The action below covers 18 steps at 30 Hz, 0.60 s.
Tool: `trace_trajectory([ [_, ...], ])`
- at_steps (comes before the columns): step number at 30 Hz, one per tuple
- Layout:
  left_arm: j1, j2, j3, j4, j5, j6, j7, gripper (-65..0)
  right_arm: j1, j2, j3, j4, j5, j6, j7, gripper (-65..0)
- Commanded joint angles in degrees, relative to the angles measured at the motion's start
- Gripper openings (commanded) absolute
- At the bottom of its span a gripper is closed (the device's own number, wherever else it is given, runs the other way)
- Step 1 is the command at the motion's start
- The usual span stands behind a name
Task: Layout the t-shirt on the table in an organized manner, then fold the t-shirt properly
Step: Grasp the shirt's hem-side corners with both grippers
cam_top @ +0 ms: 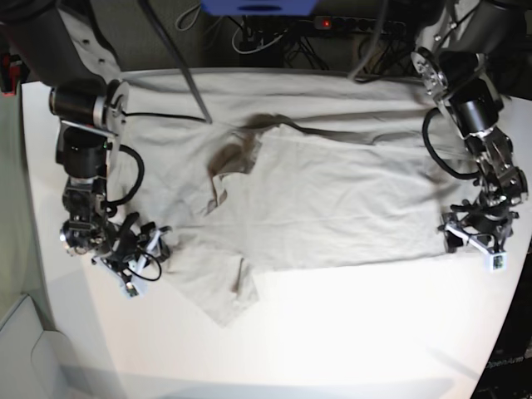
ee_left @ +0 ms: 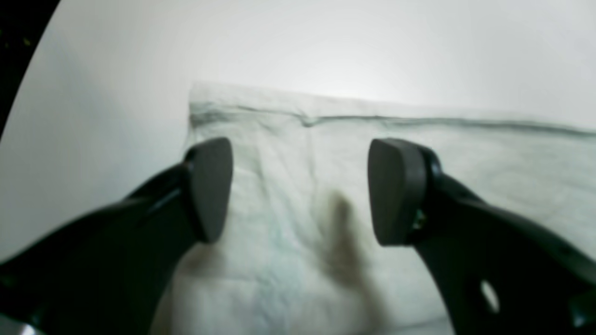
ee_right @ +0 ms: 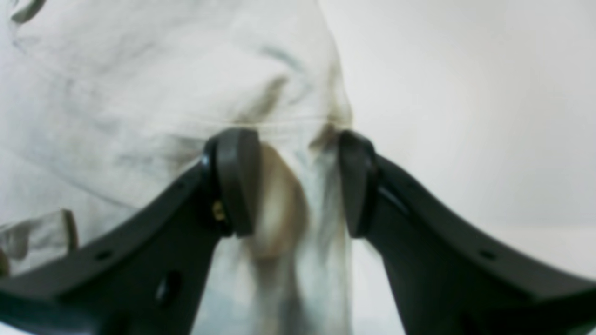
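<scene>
The light grey-beige t-shirt (cam_top: 332, 208) lies spread across the white table (cam_top: 349, 332), collar toward the back left and one sleeve pointing to the front left. My left gripper (cam_top: 461, 233) hovers over the shirt's right corner. In the left wrist view that gripper (ee_left: 300, 190) stands open above flat cloth (ee_left: 489, 167), with the hem seam just beyond the pads. My right gripper (cam_top: 141, 253) is at the shirt's left edge. Seen from its wrist camera, the right gripper (ee_right: 298, 184) is open, and a raised ridge of the t-shirt (ee_right: 116, 83) sits between the fingers.
Cables and a power strip (cam_top: 332, 21) run along the far side behind the table. A dark rod (cam_top: 187, 66) leans over the back left. Bare tabletop (ee_left: 116, 93) shows right of the hem corner, and more table (ee_right: 465, 116) lies left of the right gripper.
</scene>
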Motion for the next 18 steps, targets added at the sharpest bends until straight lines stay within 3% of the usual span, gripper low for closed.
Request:
trace_trajectory([
  [1,-1.4,-1.7,-0.1,0.4,-0.8,0.2,-1.5,-20.7,1.1,0.4,0.0,0.1,0.2,-0.5,0.5,-36.5],
  [4,-1.4,-2.5,-0.1,0.0,-0.8,0.2,-1.6,-20.7,1.1,0.5,0.0,-1.6,0.1,-0.5,0.8,-41.5],
  [8,-1.4,-3.6,-0.1,0.0,-0.8,0.2,-1.6,-20.7,1.2,0.5,-0.2,-1.8,0.1,-0.5,0.8,-57.0],
  [10,-1.4,-4.6,-0.2,-0.1,-0.8,0.2,-1.6,-20.6,1.2,0.5,-0.2,-1.8,0.1,-0.5,0.8,-61.9],
  [13,-1.6,-5.4,-0.2,-1.6,-0.9,0.2,-2.0,-20.5,1.2,0.5,-0.2,-1.8,0.1,-0.5,0.7,-63.4],
  [18,-2.1,-6.9,-0.2,-10.8,-0.9,0.2,-9.5,-20.5,1.1,0.5,-0.3,-1.8,0.0,-0.5,0.6,-63.4],
])
